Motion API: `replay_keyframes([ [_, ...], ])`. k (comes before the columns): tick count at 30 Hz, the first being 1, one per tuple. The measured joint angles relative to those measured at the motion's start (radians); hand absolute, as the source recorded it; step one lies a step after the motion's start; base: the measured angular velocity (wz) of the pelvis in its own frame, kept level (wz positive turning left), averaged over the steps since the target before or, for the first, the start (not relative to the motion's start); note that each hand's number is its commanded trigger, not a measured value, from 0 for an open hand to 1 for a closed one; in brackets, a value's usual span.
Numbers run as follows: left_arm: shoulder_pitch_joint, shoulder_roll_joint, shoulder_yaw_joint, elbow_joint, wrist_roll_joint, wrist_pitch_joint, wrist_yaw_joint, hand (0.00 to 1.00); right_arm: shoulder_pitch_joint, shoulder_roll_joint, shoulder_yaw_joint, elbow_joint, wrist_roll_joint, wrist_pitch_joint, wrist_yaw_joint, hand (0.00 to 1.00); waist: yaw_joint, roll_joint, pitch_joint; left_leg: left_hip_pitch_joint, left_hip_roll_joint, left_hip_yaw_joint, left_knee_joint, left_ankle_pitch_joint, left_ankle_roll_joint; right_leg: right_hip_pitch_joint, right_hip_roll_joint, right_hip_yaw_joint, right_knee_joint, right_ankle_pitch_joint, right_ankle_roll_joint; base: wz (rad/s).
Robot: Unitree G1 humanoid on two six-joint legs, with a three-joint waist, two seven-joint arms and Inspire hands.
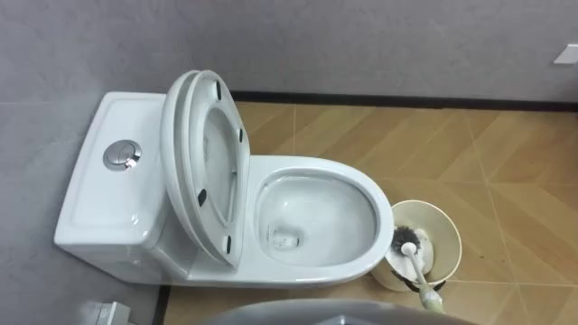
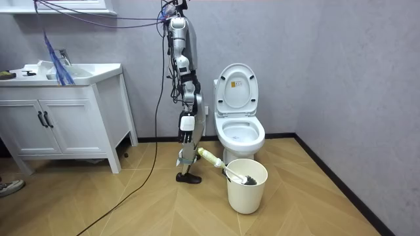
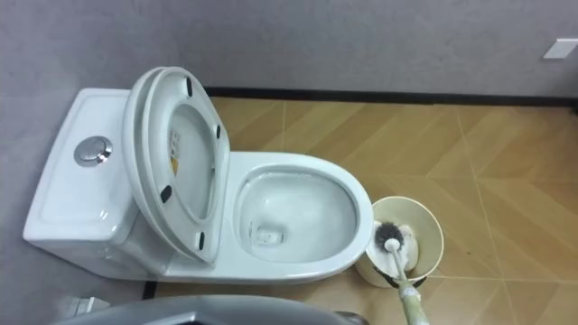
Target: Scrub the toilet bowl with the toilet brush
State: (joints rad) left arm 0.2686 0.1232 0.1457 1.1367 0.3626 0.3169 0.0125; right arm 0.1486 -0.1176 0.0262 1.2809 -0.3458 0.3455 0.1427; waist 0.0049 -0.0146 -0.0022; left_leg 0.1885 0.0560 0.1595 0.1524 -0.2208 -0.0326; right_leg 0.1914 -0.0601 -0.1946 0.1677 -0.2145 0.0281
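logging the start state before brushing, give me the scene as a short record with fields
toilet: white, against the grey wall
lid and seat: both raised, leaning back toward the tank
bowl: uncovered
brush: head down in the bucket, handle leaning out over the rim
bucket: on the wood floor, close beside the front of the bowl
robot: stands at the toilet's side, facing it
task status: brush not yet picked up

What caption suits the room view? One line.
Robot stands beside the open toilet, brush resting head-down in the bucket before it.
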Motion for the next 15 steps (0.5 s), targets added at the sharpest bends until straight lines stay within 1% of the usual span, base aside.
replay_keyframes([
  [5, 0.003, 0.001, -0.002, -0.027, 0.001, 0.003, -0.018, 0.0, 0.017, -0.012, 0.0, -0.001, 0.027, -0.006, -0.004, 0.0, 0.001, 0.0, -0.0003, 0.0, 0.0, 0.001, 0.002, 0.001, -0.001, -0.001, 0.0, -0.002, 0.002, -0.004, -0.001, 0.0],
  [8, 0.001, 0.003, -0.024, -0.034, -0.018, 0.003, -0.021, 0.0, 0.017, -0.012, -0.001, 0.003, 0.046, -0.01, -0.026, 0.0, -0.004, 0.001, -0.0009, -0.002, -0.002, -0.005, 0.006, 0.001, -0.001, 0.001, 0.0, 0.002, 0.003, -0.004, 0.0, 0.01],
  [10, -0.005, 0.003, -0.025, -0.034, -0.019, 0.0, -0.02, 0.0, 0.017, -0.01, -0.01, 0.003, 0.046, -0.025, -0.038, 0.0, -0.004, 0.002, -0.0009, -0.004, -0.002, -0.008, 0.006, 0.001, -0.001, 0.001, 0.0, 0.004, 0.001, -0.004, 0.0, 0.02],
  [13, -0.017, 0.003, -0.03, -0.034, -0.02, -0.015, -0.015, 0.0, 0.013, -0.011, -0.015, -0.002, 0.044, -0.044, -0.071, 0.0, -0.006, 0.005, -0.0005, -0.005, -0.002, -0.011, 0.005, 0.001, -0.001, 0.001, 0.001, 0.006, -0.002, -0.006, 0.0, 0.0],
  [15, -0.029, 0.003, -0.031, -0.034, -0.027, -0.019, -0.015, 0.0, 0.012, -0.011, -0.031, -0.009, 0.044, -0.068, -0.095, 0.0, -0.008, 0.011, -0.0005, -0.004, -0.002, -0.01, 0.001, 0.001, -0.001, 0.001, 0.002, 0.007, -0.004, -0.006, 0.0, 0.0],
])
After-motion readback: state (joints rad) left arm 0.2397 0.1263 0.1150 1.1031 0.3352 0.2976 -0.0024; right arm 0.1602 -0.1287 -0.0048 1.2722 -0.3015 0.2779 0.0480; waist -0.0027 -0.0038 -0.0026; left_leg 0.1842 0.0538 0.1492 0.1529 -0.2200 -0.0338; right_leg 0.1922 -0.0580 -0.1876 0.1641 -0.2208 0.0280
